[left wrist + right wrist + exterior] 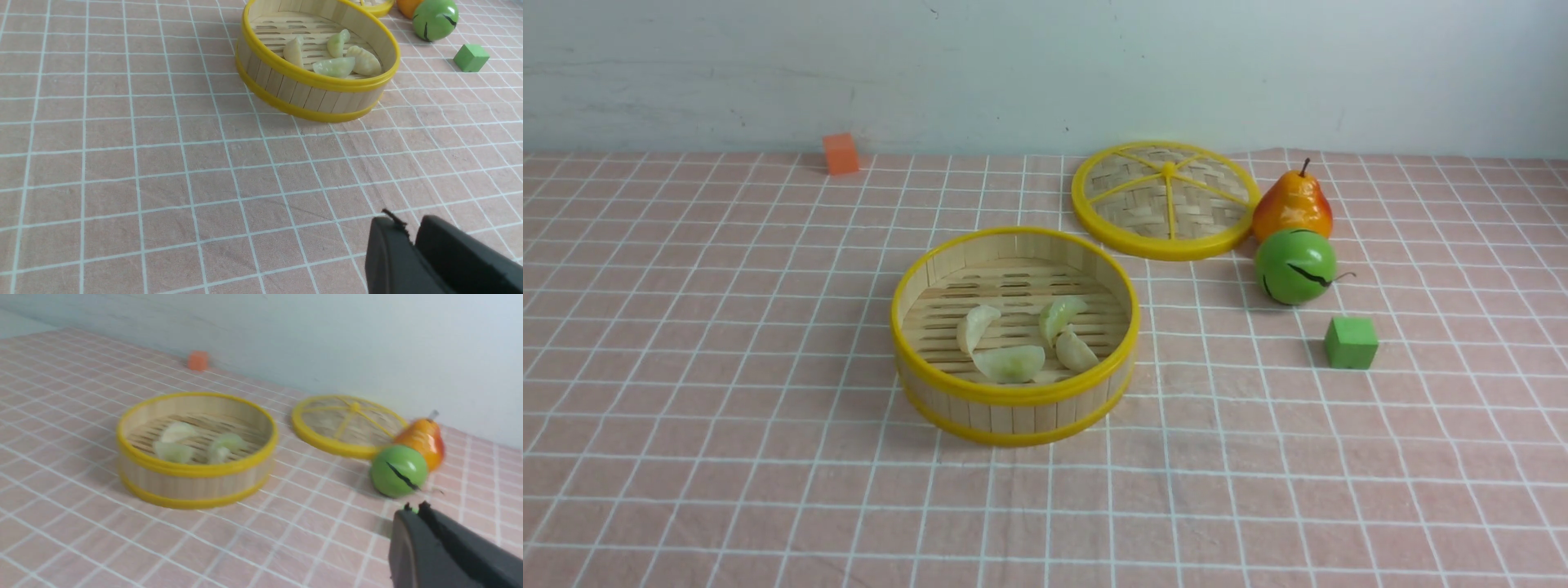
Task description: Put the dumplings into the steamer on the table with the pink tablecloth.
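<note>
Resting inside the steamer point(1014, 398), all four dumplings point(1010, 363) lie well ahead of both grippers. Left gripper point(412, 241) looks nearly pressed together, right gripper point(413, 509) is closed, both empty; retreat without touching the rim.

All four pale, pleated dumplings point(1021, 339) sit loose on the slatted floor of the steamer point(1015, 395). That round yellow-rimmed bamboo basket stands upright and uncovered mid-table on the pink tablecloth point(727, 343).
</note>
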Available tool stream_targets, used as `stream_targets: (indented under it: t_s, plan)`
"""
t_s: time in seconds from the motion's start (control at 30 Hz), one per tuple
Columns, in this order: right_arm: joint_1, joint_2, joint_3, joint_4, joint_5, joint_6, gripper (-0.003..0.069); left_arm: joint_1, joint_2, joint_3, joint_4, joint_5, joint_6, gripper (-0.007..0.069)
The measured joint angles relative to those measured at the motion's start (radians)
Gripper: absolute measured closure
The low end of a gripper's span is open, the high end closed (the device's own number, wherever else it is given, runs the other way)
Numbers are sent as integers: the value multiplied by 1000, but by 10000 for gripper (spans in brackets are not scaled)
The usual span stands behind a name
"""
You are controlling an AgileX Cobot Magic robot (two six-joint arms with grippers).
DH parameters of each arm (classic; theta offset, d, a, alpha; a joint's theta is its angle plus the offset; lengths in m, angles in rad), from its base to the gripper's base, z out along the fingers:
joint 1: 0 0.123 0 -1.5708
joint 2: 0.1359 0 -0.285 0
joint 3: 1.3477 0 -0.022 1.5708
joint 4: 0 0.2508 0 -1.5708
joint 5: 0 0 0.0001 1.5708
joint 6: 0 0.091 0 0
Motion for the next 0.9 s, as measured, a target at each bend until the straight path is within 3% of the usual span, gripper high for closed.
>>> stream_targets:
  t_s: [0.1,0.27,0.9]
  plan:
    - [-152,-132,121,-50,18,113,659,0,0,0,0,0,0,533]
    - [-305,-247,224,-114,124,254,671,0,0,0,0,0,0,533]
    - [-330,-260,267,-139,193,288,679,0,0,0,0,3,0,517]
